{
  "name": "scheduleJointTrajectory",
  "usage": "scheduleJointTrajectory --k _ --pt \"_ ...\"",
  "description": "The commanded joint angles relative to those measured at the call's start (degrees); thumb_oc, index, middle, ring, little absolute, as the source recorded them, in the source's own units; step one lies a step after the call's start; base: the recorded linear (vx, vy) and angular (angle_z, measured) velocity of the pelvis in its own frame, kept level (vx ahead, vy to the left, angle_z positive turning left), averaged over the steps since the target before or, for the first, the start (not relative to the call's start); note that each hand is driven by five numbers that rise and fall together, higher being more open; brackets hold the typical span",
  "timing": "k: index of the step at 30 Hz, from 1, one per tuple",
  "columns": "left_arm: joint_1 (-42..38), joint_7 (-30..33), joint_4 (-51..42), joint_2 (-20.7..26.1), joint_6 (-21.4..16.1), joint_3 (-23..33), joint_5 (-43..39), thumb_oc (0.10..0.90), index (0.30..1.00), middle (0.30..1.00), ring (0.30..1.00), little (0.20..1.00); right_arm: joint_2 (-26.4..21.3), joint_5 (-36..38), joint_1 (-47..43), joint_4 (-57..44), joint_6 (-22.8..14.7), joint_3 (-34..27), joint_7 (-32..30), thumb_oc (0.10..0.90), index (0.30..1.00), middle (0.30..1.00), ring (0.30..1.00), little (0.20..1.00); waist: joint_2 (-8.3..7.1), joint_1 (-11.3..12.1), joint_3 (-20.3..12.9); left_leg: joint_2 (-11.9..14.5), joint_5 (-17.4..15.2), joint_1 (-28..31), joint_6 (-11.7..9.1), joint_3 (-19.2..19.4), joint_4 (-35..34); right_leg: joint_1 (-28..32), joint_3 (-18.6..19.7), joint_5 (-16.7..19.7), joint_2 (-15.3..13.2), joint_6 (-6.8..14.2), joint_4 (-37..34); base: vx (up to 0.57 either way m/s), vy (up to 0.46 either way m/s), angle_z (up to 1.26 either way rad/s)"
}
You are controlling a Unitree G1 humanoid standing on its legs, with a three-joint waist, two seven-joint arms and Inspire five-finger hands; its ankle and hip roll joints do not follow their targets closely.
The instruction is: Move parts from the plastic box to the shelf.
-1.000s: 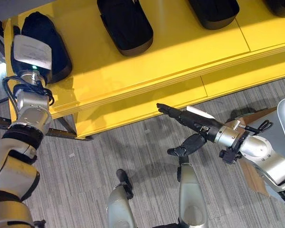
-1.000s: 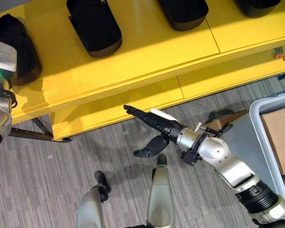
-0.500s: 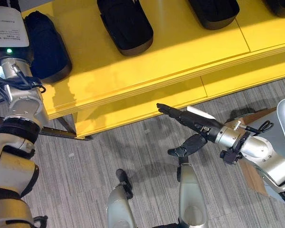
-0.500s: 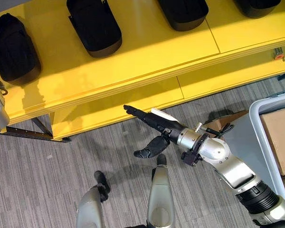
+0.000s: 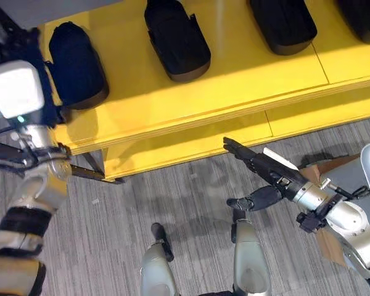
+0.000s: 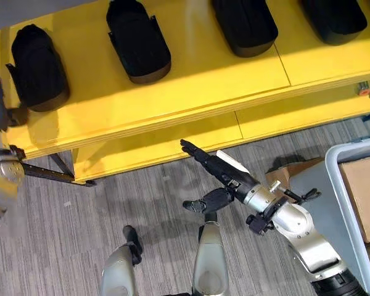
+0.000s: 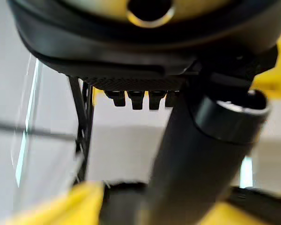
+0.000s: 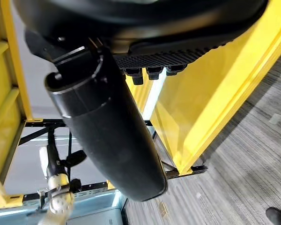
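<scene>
Black moulded parts (image 6: 137, 41) lie in a row on the yellow shelf (image 6: 191, 86), from about 10 o'clock round to 1 o'clock in the head views; the leftmost part (image 5: 77, 65) sits just beside the left arm. The grey plastic box (image 6: 342, 197) shows at about 4 o'clock, with a brown cardboard piece (image 6: 365, 185) inside it. The right hand (image 6: 225, 176) hangs empty below the shelf's front edge, fingers straight and released. The left hand (image 7: 145, 98) is open. The parts look rigid, smooth-shelled and fairly light, probably slippery; gripping across the narrow flanks seems safest.
</scene>
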Motion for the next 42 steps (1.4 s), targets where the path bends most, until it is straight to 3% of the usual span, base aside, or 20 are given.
scheduleJointTrajectory --k 1,4,5,8,9,10,12,14,15,16,17,18,19,20,23,24,27,29,34,42 --pt "6.2 -10.2 -11.8 -0.7 -11.9 4.4 -8.1 0.900 1.000 1.000 1.000 1.000 3.8 3.6 2.9 -7.2 -7.9 -4.4 0.2 0.900 1.000 1.000 1.000 1.000 -1.52 1.9 -11.7 0.1 -4.3 2.0 2.5 -2.8 1.6 6.1 -2.2 -2.4 -0.7 0.5 -4.7 -0.03 -0.105 0.12" --pt "15.1 -27.2 -23.0 -7.2 -18.8 6.9 -19.4 0.900 1.000 1.000 1.000 1.000 7.1 8.2 6.0 -8.4 -5.2 -6.1 1.0 0.900 1.000 1.000 1.000 1.000 -1.19 3.6 -13.7 -0.2 -3.5 4.9 2.7 -3.1 -1.1 9.8 -3.9 -3.0 0.1 -0.1 -6.4 -0.02 -0.084 0.14" --pt "18.5 -34.4 -26.5 -9.2 -20.3 7.3 -27.8 0.900 1.000 1.000 1.000 1.000 8.6 9.2 7.0 -8.3 -5.4 -6.5 0.9 0.900 1.000 1.000 1.000 1.000 -0.99 4.2 -14.9 -0.4 -2.7 6.1 2.8 -3.2 -2.6 11.5 -4.6 -2.8 0.7 -0.7 -7.6 -0.03 -0.076 0.19" --pt "23.2 -46.5 -30.2 -11.9 -21.6 8.2 -42.7 0.900 1.000 1.000 1.000 1.000 9.6 13.6 7.8 -7.8 -5.0 -6.7 0.7 0.900 1.000 1.000 1.000 1.000 -0.69 5.2 -16.1 -0.6 -1.2 8.3 2.6 -3.4 -5.0 14.4 -5.7 -2.8 1.3 -1.5 -9.5 -0.06 -0.042 0.11" --pt "24.9 -53.5 -30.8 -13.6 -22.0 6.9 -49.6 0.900 1.000 1.000 1.000 1.000 10.2 15.0 7.0 -5.7 -5.7 -5.6 0.6 0.900 1.000 1.000 1.000 1.000 -0.45 6.1 -17.1 -0.5 0.2 9.4 2.4 -3.8 -6.8 16.1 -6.5 -2.8 1.8 -2.2 -10.5 -0.07 -0.029 0.05" --pt "25.1 -54.4 -30.9 -13.8 -22.1 6.8 -50.3 0.900 1.000 1.000 1.000 1.000 10.3 15.0 6.9 -5.4 -5.9 -5.3 0.7 0.900 1.000 1.000 1.000 1.000 -0.41 6.1 -17.2 -0.5 0.4 9.6 2.3 -3.9 -7.1 16.4 -6.6 -2.8 1.8 -2.3 -10.7 -0.09 -0.027 0.09" --pt "26.9 -58.8 -31.3 -16.3 -16.4 5.0 -61.6 0.900 1.000 1.000 1.000 1.000 10.2 18.8 5.0 -2.8 -6.4 -3.4 0.3 0.900 1.000 1.000 1.000 1.000 -0.37 7.4 -18.4 -0.5 2.5 10.9 2.0 -4.5 -9.4 18.9 -8.0 -2.5 2.4 -3.0 -12.5 -0.11 -0.009 0.06" --pt "26.7 -60.0 -31.1 -17.1 -16.8 4.2 -60.8 0.900 1.000 1.000 1.000 1.000 10.5 19.8 4.4 -2.2 -6.2 -2.7 -0.1 0.900 1.000 1.000 1.000 1.000 -0.31 7.7 -18.9 -0.3 3.5 11.3 1.8 -4.7 -10.2 19.6 -8.5 -2.3 2.4 -3.1 -13.0 -0.08 -0.001 0.02" --pt "26.8 -57.0 -31.1 -17.4 -18.4 3.7 -62.0 0.900 1.000 1.000 1.000 1.000 10.7 21.2 3.7 -1.1 -6.1 -2.0 -0.5 0.900 1.000 1.000 1.000 1.000 -0.43 8.1 -19.3 -0.1 4.2 11.6 1.6 -4.8 -10.9 20.3 -9.1 -2.0 2.5 -3.3 -13.6 -0.15 0.003 0.08" --pt "27.1 -57.2 -30.2 -19.5 -14.6 3.3 -67.1 0.900 1.000 1.000 1.000 1.000 11.4 22.7 3.2 0.7 -5.7 -0.9 -0.7 0.900 1.000 1.000 1.000 1.000 -0.62 8.5 -20.1 0.3 5.3 12.2 1.4 -4.8 -12.7 21.4 -9.6 -1.3 2.1 -3.2 -15.3 -0.16 0.006 0.11" --pt "26.9 -58.8 -29.3 -20.3 -14.5 2.8 -66.5 0.900 1.000 1.000 1.000 1.000 12.0 23.2 3.1 1.7 -5.7 -0.4 -0.6 0.900 1.000 1.000 1.000 1.000 -0.72 8.6 -20.6 0.5 6.1 12.6 1.1 -4.7 -13.8 22.1 -9.9 -0.7 1.9 -3.0 -16.5 -0.16 0.024 0.16" --pt "27.0 -60.3 -28.1 -20.5 -19.6 1.9 -64.8 0.900 1.000 1.000 1.000 1.000 12.6 25.0 2.9 3.2 -5.6 -0.1 -0.2 0.900 1.000 1.000 1.000 1.000 -0.79 8.6 -21.2 0.9 7.4 13.2 0.7 -4.7 -15.4 22.7 -10.0 0.6 1.7 -2.7 -18.2 -0.12 0.027 0.17" --pt "27.6 -60.1 -28.0 -20.4 -20.7 2.0 -64.7 0.900 1.000 1.000 1.000 1.000 12.6 27.0 2.9 4.1 -5.3 -0.2 -0.3 0.900 1.000 1.000 1.000 1.000 -0.87 8.7 -21.5 1.2 8.2 13.3 0.3 -4.5 -16.1 23.1 -10.0 1.1 1.4 -2.4 -19.1 -0.15 0.049 0.24" --pt "28.7 -61.3 -27.4 -21.0 -14.7 2.0 -67.9 0.900 1.000 1.000 1.000 1.000 13.2 29.0 3.2 5.8 -4.8 -0.2 0.0 0.900 1.000 1.000 1.000 1.000 -1.12 8.8 -22.0 1.4 8.0 13.9 0.1 -3.8 -17.7 24.0 -10.3 2.0 0.7 -1.9 -20.5 -0.10 0.044 0.18" --pt "29.4 -62.9 -25.4 -22.8 -10.5 1.4 -72.4 0.900 1.000 1.000 1.000 1.000 15.4 26.6 4.4 7.9 -4.5 -0.3 -0.4 0.900 1.000 1.000 1.000 1.000 -1.26 8.8 -22.7 1.4 7.7 14.8 0.0 -3.2 -19.1 24.9 -10.9 3.0 0.0 -1.3 -21.9 -0.08 0.031 0.05" --pt "30.2 -62.3 -24.2 -23.0 -12.8 1.1 -72.0 0.900 1.000 1.000 1.000 1.000 15.9 25.5 4.8 8.8 -4.3 -0.1 -0.4 0.900 1.000 1.000 1.000 1.000 -1.38 8.7 -22.8 1.3 7.5 15.1 0.0 -2.9 -19.1 25.1 -10.8 3.2 -0.2 -1.1 -22.1 -0.09 0.026 -0.02" --pt "32.3 -58.8 -21.6 -24.4 -9.8 1.3 -74.6 0.900 1.000 1.000 1.000 1.000 16.2 24.9 6.3 10.6 -4.2 -0.2 0.0 0.900 1.000 1.000 1.000 1.000 -1.94 8.6 -23.5 1.0 7.0 15.9 0.1 -1.9 -19.6 25.8 -11.0 4.1 -0.3 -0.5 -23.5 -0.05 0.012 -0.04" --pt "33.3 -58.5 -19.2 -25.1 -12.7 1.3 -71.6 0.900 1.000 1.000 1.000 1.000 16.6 24.1 7.4 10.9 -4.0 -0.5 -0.3 0.900 1.000 1.000 1.000 1.000 -2.53 8.5 -23.9 0.8 6.6 16.4 0.3 -1.3 -19.9 26.1 -10.7 4.7 -0.4 -0.3 -24.4 -0.05 0.004 -0.06" --pt "34.1 -60.4 -17.9 -25.5 -11.9 1.4 -75.1 0.900 1.000 1.000 1.000 1.000 15.5 24.6 6.8 12.0 -2.7 -1.2 0.0 0.900 1.000 1.000 1.000 1.000 -3.07 8.6 -24.2 0.9 6.2 17.2 0.4 0.0 -20.3 26.7 -10.9 4.8 -0.5 0.0 -25.0 -0.01 0.008 -0.04" --pt "33.2 -58.1 -16.7 -25.7 -12.9 2.9 -73.0 0.900 1.000 1.000 1.000 1.000 15.3 24.1 5.2 12.5 -0.9 -0.5 1.3 0.900 1.000 1.000 1.000 1.000 -3.45 9.0 -24.9 1.4 5.5 18.4 0.1 1.9 -19.9 27.7 -12.1 5.6 -1.3 0.4 -26.4 0.02 0.013 -0.07"
